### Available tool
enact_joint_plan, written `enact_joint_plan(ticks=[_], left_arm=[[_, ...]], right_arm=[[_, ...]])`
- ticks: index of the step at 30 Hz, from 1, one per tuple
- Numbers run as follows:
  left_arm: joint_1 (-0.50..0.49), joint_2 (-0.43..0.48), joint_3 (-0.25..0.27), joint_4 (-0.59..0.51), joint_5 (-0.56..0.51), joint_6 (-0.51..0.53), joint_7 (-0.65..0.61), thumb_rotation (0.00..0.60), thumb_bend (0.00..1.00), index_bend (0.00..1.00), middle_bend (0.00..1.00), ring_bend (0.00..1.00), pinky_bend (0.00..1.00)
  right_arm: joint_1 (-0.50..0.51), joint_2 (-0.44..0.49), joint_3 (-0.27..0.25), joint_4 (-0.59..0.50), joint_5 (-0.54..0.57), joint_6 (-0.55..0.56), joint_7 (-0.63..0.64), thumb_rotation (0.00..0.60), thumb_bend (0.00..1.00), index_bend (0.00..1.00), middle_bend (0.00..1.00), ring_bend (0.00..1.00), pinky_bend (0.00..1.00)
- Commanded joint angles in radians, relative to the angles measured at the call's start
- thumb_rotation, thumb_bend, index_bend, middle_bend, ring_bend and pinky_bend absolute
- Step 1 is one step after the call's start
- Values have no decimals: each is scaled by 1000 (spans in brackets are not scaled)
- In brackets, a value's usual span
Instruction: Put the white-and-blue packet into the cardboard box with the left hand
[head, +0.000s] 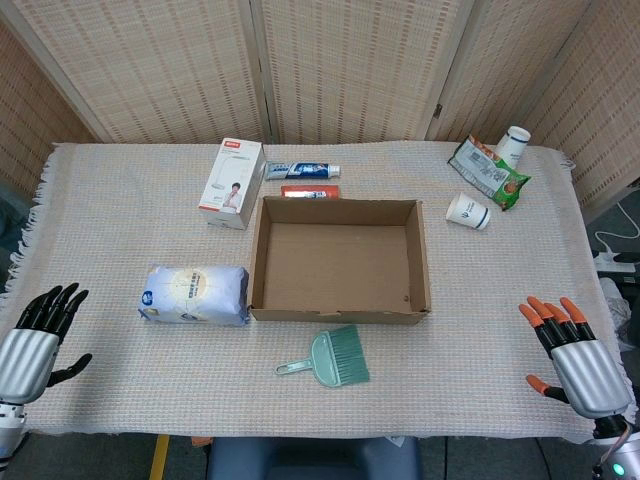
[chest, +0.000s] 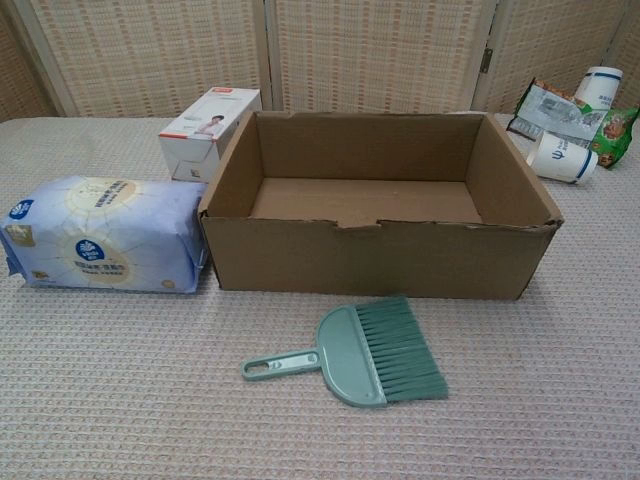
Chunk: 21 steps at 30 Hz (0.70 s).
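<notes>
The open brown cardboard box sits mid-table, empty; the soft white-and-blue packet lies just beside its left wall, maybe touching; I fear it catches that wall and pushes the box when I lift. My left hand and right hand rest released, holding nothing.

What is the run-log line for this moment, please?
left hand: open, idle | right hand: open | packet: beside box, untouched | box: empty

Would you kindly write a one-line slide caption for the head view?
Both hands, left and right, rest open while the packet lies beside the empty box.
</notes>
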<state>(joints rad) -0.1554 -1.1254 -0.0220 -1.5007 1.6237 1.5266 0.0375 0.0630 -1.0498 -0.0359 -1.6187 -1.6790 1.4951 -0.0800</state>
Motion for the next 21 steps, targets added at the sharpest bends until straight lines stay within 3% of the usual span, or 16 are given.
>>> enact_joint_plan(ticks=[1, 21], left_arm=[[-1, -1, -1, 0, 1, 2, -2, 600, 179, 0, 0, 0, 117], [-8, 15, -5, -36, 1, -7, 7, 600, 179, 0, 0, 0, 118]], right_arm=[[0, -1, -1, 1, 1, -2, -1, 600, 0, 57, 30, 0, 0], [3, -4, 1, 5, 4, -9, -4, 600, 0, 57, 30, 0, 0]])
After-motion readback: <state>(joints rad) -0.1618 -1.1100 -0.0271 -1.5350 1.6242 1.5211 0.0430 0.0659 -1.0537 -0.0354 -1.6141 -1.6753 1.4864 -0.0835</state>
